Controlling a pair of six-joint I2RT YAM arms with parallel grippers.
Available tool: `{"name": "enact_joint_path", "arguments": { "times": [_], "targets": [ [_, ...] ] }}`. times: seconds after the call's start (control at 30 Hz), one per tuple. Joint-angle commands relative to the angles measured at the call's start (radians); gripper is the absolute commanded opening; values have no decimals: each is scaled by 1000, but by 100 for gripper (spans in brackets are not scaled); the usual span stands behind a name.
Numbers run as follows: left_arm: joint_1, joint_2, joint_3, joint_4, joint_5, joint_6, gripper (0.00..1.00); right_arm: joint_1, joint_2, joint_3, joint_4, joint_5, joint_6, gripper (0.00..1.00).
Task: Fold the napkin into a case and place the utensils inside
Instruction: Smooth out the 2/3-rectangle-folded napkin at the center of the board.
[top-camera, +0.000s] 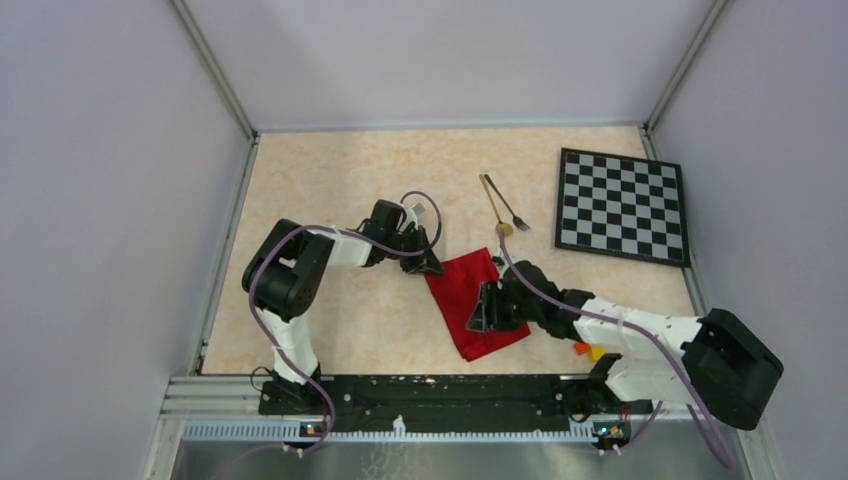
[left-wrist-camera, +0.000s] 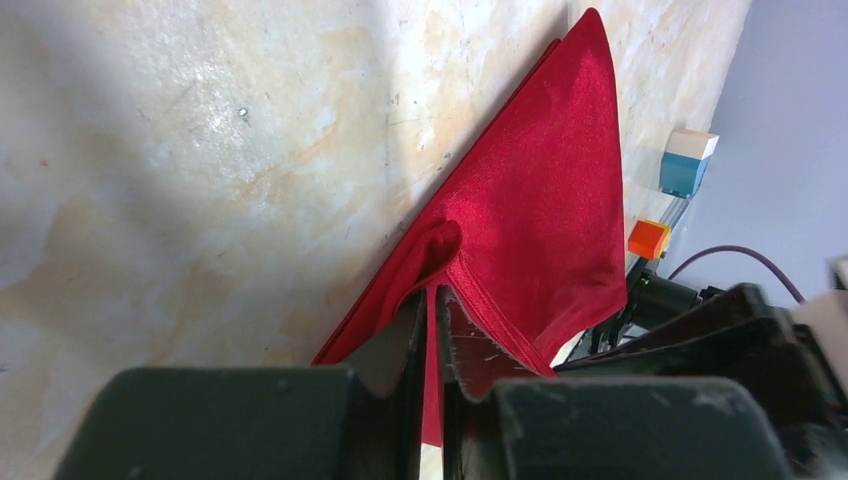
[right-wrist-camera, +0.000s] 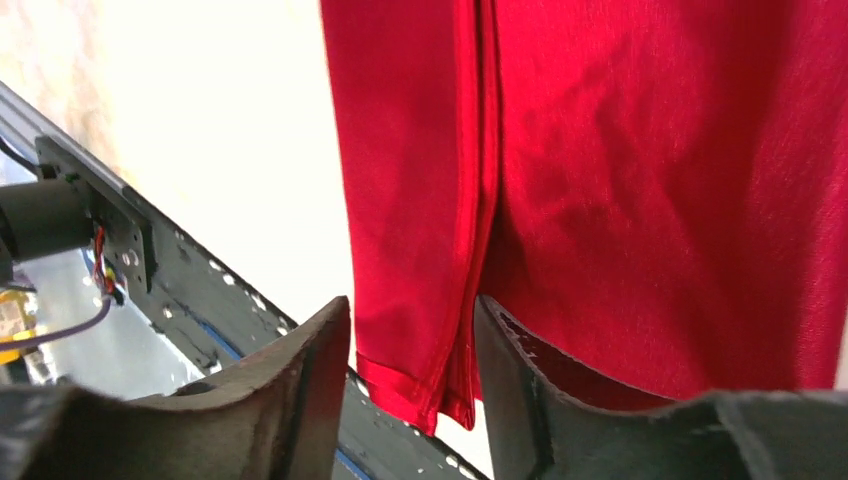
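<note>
**A:** Two grippers work one cloth. The left gripper (left-wrist-camera: 430, 305) is pressed almost together, pinching a raised pleat of the napkin (left-wrist-camera: 545, 190) at its far-left corner. The right gripper (right-wrist-camera: 412, 325) stands spread, with a finger on either side of the doubled hem at the near end. Neither pad clearly touches the hem.

**B:** And where does the napkin lie?

**A:** It lies mid-table (top-camera: 330, 180), folded into a slanted red strip between the two arms. It is flat except for that pleat. The spoon (top-camera: 494, 205) and fork (top-camera: 513, 215) lie in a V just beyond its far end, outside it, near the checkered board (top-camera: 622, 205).

**B:** What could go wrong?

**A:** As I judge it, only one end is held. If the left arm pulls or lifts, the shiny fabric may slide and the fold may fall open, because nothing pins the near end. If the right gripper closes where it stands, it might catch one layer of the hem and shear the layers apart. An orange block (left-wrist-camera: 648, 240) and a teal block (left-wrist-camera: 685, 165) sit to the right of the cloth, and a wide sweep could knock them.

**B:** Is there any writing?

**A:** None that I can read. No brand or label shows on the arms, the cloth or the board.
</note>
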Motion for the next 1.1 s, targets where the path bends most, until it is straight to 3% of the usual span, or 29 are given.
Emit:
{"name": "enact_joint_path", "arguments": {
  "times": [0.0, 0.13, 0.23, 0.33, 0.43, 0.63, 0.83, 1.07],
  "targets": [
    [2, 13, 5, -35, -24, 54, 12, 7, -30, 133, -139, 85, -130, 52],
    [2, 10, 7, -43, -28, 58, 11, -15, 119, 225, 52, -53, -171, 54],
    [2, 11, 13, -53, -34, 60, 11, -34, 289, 298, 268, -245, -154, 42],
    [3, 12, 15, -60, -37, 64, 11, -37, 446, 335, 406, -322, -133, 30],
    [3, 15, 18, -64, -36, 65, 11, -42, 523, 318, 476, -339, -122, 26],
    [3, 31, 32, -68, -28, 78, 10, -42, 502, 112, 591, -361, -59, 27],
    [3, 56, 44, -68, -22, 87, 10, -38, 379, -115, 743, -390, 55, 32],
    [5, 81, 65, -81, -22, 100, 9, -31, 214, -272, 744, -374, 122, 38]
  ]
}}
